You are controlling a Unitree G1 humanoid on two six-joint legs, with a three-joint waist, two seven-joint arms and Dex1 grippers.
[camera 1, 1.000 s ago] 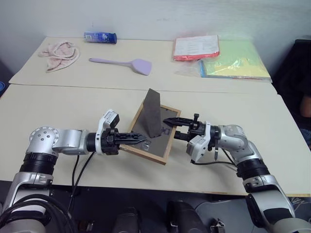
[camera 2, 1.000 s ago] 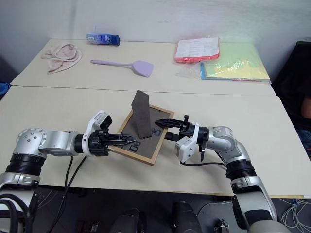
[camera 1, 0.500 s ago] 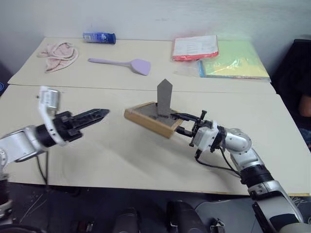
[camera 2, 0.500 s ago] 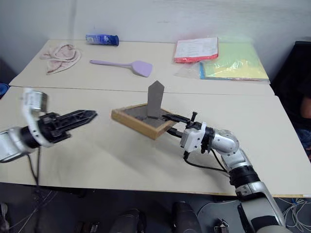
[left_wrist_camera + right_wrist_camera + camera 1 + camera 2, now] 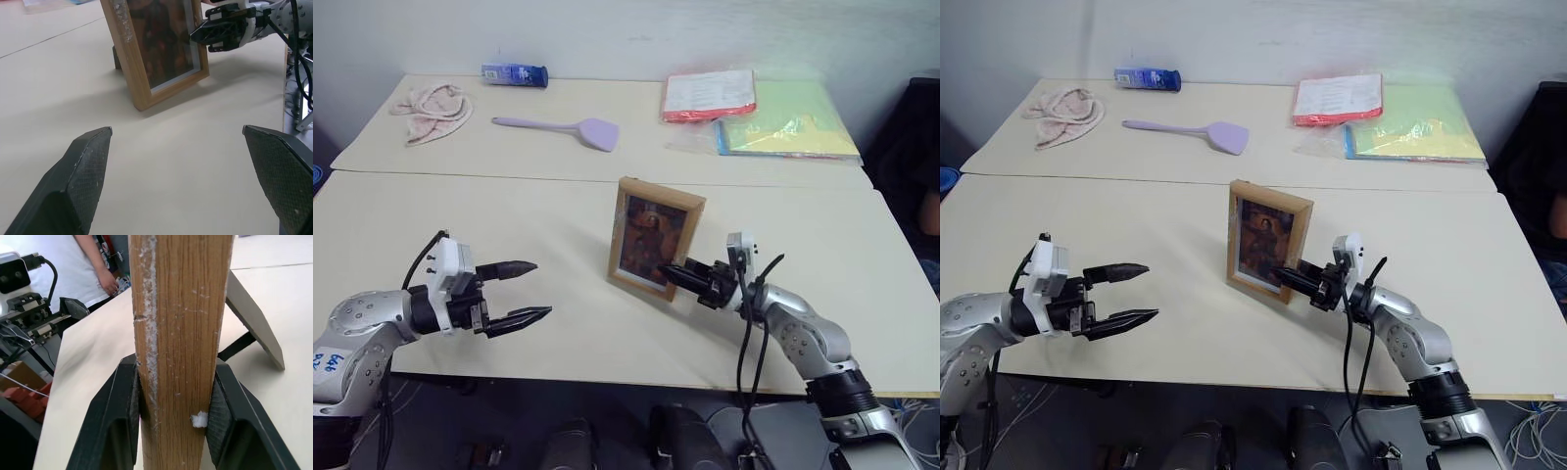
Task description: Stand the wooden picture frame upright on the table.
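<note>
The wooden picture frame stands upright on the table, its colourful portrait facing me and its light wood border all round. My right gripper is shut on the frame's lower right edge; in the right wrist view both fingers press the wood, and the grey stand props it from behind. My left gripper hovers open, well to the left of the frame, with nothing between its fingers.
On the far section, beyond the seam, lie a purple spatula, a pink cloth, a blue pack, a red-edged folder and green and yellow folders. A person's hand shows past the table edge.
The frame went from lying tilted, back panel up, to standing upright with the picture facing me. My left gripper let go, opened and drew away left; my right wrist rolled with the frame.
</note>
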